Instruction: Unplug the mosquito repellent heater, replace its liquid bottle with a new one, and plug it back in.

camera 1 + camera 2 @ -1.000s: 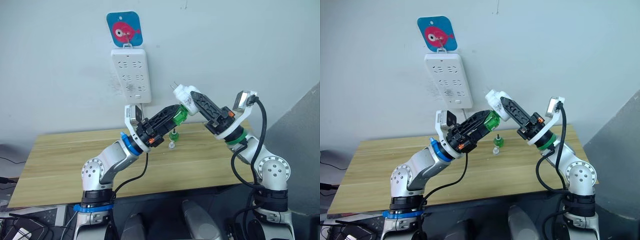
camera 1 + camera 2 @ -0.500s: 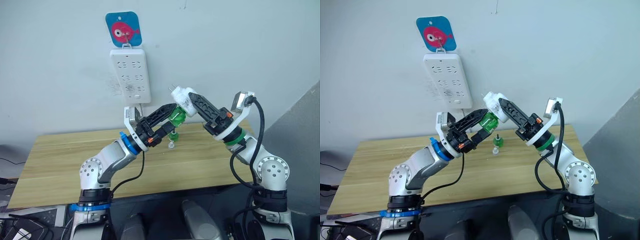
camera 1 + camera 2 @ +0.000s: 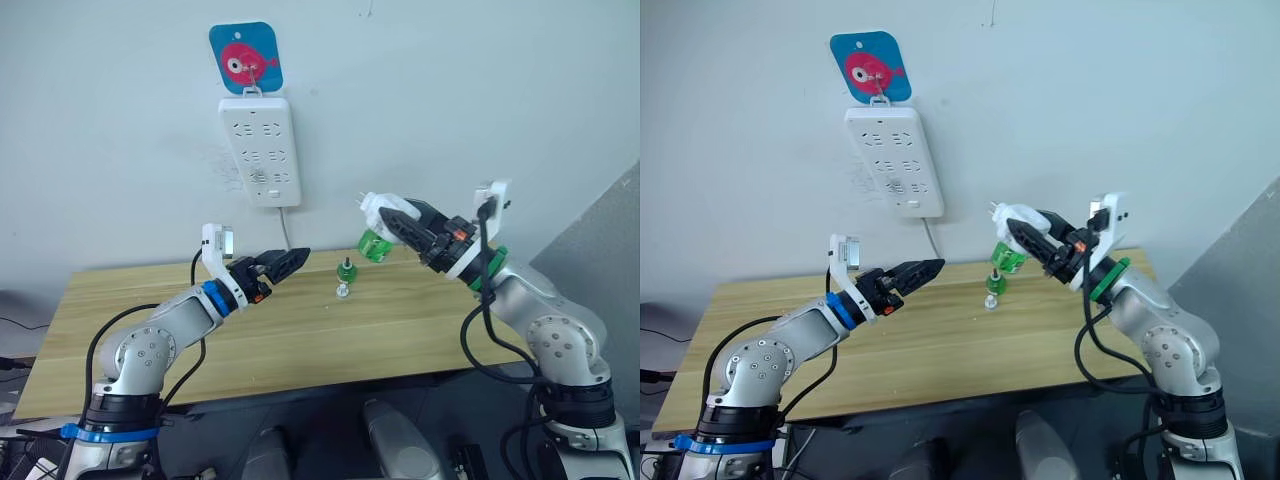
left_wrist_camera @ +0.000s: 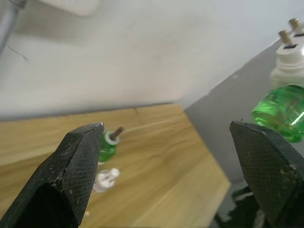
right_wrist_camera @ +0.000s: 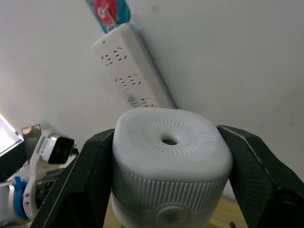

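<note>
Right gripper [image 3: 400,226]: its two black fingers are clamped on the small white rounded plastic mosquito repellent heater [image 3: 380,210], one finger on each side, held up in the air above the table
Heater: its two metal prongs point up toward the wall, and a clear green liquid bottle [image 3: 375,245] hangs from its underside; the round vent hole shows in the right wrist view [image 5: 168,140]
Left gripper [image 3: 288,259]: its fingers are apart with nothing between them, and it is held over the light wooden table [image 3: 150,330], well apart from the heater
Second bottle: a small green bottle with a brown wick [image 3: 346,268] stands on the table between the two grippers, below the heater
Cap: a small white cap [image 3: 342,291] lies just in front of that bottle
Wall: a long white power strip [image 3: 262,150] hangs above both grippers, under a blue card with a pink fish [image 3: 246,58]
</note>
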`<state>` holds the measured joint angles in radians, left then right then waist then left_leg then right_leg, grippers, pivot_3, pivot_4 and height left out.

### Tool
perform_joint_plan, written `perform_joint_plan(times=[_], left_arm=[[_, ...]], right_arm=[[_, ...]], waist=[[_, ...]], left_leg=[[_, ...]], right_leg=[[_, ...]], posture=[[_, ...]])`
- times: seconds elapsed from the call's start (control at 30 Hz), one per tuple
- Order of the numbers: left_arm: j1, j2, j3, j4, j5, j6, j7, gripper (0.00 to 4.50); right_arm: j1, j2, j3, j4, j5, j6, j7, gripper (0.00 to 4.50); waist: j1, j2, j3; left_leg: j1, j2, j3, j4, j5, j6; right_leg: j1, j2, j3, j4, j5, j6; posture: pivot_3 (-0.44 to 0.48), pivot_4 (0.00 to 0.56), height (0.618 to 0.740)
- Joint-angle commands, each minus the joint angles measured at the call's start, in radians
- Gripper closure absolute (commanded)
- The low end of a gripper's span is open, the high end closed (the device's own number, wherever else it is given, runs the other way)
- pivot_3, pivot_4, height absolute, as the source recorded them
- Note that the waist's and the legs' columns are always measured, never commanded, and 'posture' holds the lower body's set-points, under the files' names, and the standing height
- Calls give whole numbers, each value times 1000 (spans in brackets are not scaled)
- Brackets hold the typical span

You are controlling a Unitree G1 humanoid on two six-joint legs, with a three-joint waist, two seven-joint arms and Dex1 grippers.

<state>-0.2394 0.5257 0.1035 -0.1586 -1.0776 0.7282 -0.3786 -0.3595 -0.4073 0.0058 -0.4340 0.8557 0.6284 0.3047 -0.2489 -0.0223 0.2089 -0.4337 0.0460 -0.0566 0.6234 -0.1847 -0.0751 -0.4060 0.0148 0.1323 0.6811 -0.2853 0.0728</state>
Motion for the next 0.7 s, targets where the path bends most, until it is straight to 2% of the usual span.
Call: perform_joint_plan(times=[0.03,0.1,0.27,0.5,0.6,0.7], left_arm=[[20,4,-10,-48,70,-24,-71,0],[30,29,-47,-60,190,-97,-131,0],[-3,24,-18,35,370,-251,-160,0],[-88,17,42,167,470,-348,-182,0],[-140,44,59,234,509,-398,-231,0],[-219,85,65,282,497,-372,-322,0]], right_arm=[[29,-25,87,-10,-261,-158,21,1475],[39,-27,118,8,-370,-232,24,1475],[36,-43,157,9,-508,-322,89,1476],[23,-36,164,9,-595,-361,132,1476],[13,-25,160,-1,-599,-345,140,1476],[-11,-7,151,-8,-591,-309,139,1476]], waist=[[0,0,0],[0,0,0],[0,0,0],[0,0,0],[0,0,0],[-1,0,0]], left_leg=[[0,0,0,0,0,0],[0,0,0,-1,0,0],[0,0,0,0,0,0],[0,0,0,1,0,0],[0,0,-1,1,0,0],[0,0,-2,1,0,0]], right_leg=[[0,0,0,0,0,0],[-1,0,-1,0,0,0],[0,0,0,0,0,0],[0,0,0,1,0,0],[0,0,-1,1,0,0],[0,0,-2,2,0,0]], posture=[[-254,155,740],[-253,153,740],[-253,149,740],[-252,151,740],[-251,151,740],[-245,153,740]])
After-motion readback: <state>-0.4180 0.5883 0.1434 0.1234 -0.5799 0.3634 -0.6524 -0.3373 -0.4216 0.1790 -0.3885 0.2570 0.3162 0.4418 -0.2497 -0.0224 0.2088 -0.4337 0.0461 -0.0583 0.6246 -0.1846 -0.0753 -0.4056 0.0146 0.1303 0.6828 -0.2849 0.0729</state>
